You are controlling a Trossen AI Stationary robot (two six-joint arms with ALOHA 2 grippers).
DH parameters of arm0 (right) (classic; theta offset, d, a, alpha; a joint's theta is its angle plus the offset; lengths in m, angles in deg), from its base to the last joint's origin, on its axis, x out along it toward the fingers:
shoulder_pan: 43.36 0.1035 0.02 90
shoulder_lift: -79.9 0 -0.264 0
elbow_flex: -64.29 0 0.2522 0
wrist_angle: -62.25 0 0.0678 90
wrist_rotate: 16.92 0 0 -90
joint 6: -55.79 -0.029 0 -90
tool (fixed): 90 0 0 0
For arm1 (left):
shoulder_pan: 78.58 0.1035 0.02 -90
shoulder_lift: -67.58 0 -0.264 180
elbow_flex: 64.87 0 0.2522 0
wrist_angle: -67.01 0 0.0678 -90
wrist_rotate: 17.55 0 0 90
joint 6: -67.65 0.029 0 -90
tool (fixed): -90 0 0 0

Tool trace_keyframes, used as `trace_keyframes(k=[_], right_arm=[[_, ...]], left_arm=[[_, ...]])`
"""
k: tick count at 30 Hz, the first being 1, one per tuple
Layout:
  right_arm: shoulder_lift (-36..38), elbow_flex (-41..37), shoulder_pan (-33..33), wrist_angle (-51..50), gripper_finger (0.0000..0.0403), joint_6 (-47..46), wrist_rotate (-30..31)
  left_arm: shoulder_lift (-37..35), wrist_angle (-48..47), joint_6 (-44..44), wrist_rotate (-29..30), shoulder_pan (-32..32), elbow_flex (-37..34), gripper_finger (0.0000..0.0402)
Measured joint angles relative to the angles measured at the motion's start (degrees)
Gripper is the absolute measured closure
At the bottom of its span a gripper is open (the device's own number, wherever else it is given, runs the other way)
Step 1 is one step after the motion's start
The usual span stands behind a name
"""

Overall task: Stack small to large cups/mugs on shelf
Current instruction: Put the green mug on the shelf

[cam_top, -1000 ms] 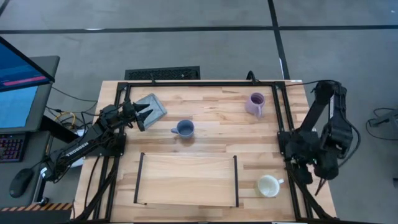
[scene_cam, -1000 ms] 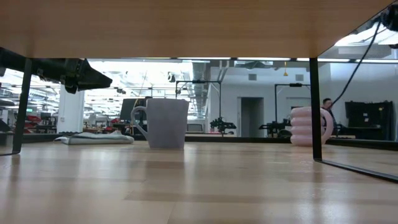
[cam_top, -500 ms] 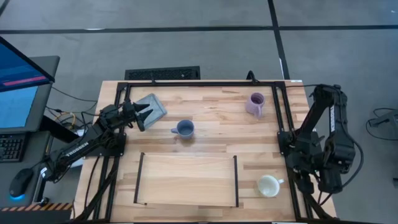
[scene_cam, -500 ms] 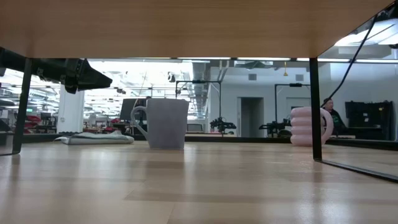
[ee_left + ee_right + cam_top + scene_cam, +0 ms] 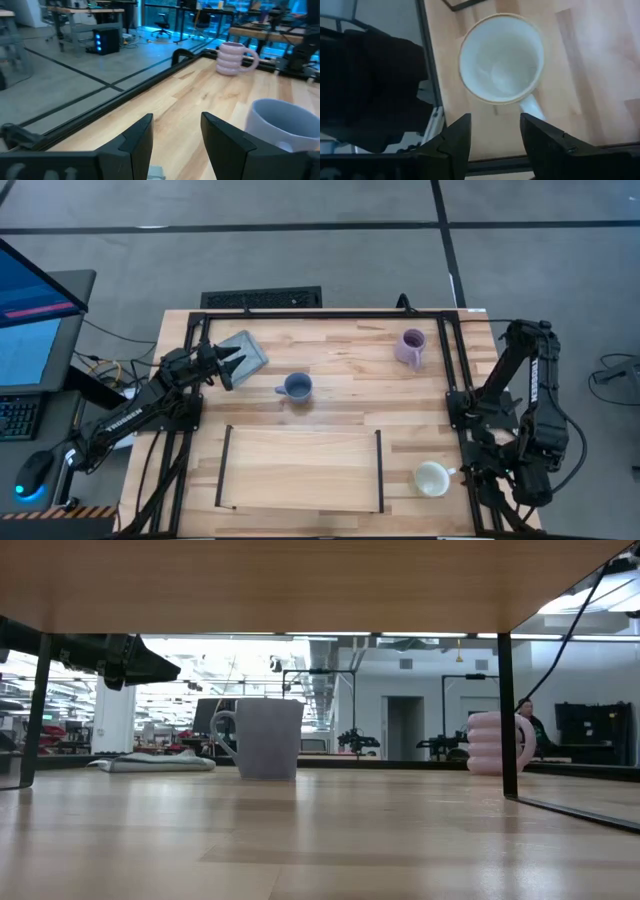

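The small blue mug [image 5: 296,387] stands upright on the table's far middle; it also shows in the low view [image 5: 268,737] and the left wrist view [image 5: 285,131]. The lilac mug [image 5: 411,347] stands far right. The white mug [image 5: 432,478] stands near right, beside the shelf [image 5: 300,470], its handle toward the right edge. My left gripper [image 5: 232,365] is open above the table, left of the blue mug. My right gripper [image 5: 492,135] is open above the white mug [image 5: 501,58], on its handle side, looking down into it.
A flat grey pad [image 5: 246,350] lies at the far left, just beyond my left gripper. Black frame bars [image 5: 452,370] run along the table's edges. The low view looks out from under the shelf board [image 5: 300,585], between its black end bars [image 5: 507,710].
My right arm has swung toward the table's near edge, bringing its gripper over the white mug's right side. My left arm and all three mugs have kept still.
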Motion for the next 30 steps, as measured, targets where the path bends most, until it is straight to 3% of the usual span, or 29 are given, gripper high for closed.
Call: trace_keyframes(k=[7, 20, 26, 30], right_arm=[[-2.39, 0.0, 0.0, 4.78, 0.021, 0.0, 0.11], [-5.78, 0.01, -3.72, 3.96, 0.021, 2.28, 0.0], [-5.8, 0.0, -5.58, 4.19, 0.021, -6.36, -0.1], [-5.8, 0.0, -6.25, 3.63, 0.021, -6.09, -3.27]], left_arm=[[0.0, 0.03, 0.0, 1.72, -0.02, -0.05, 0.0246], [0.0, 0.07, -0.01, 1.78, -0.02, -0.05, 0.0246], [0.0, -0.11, 0.0, 1.72, -0.01, 0.02, 0.0246], [0.0, -0.15, -0.02, 1.75, -0.02, 0.02, 0.0246]])
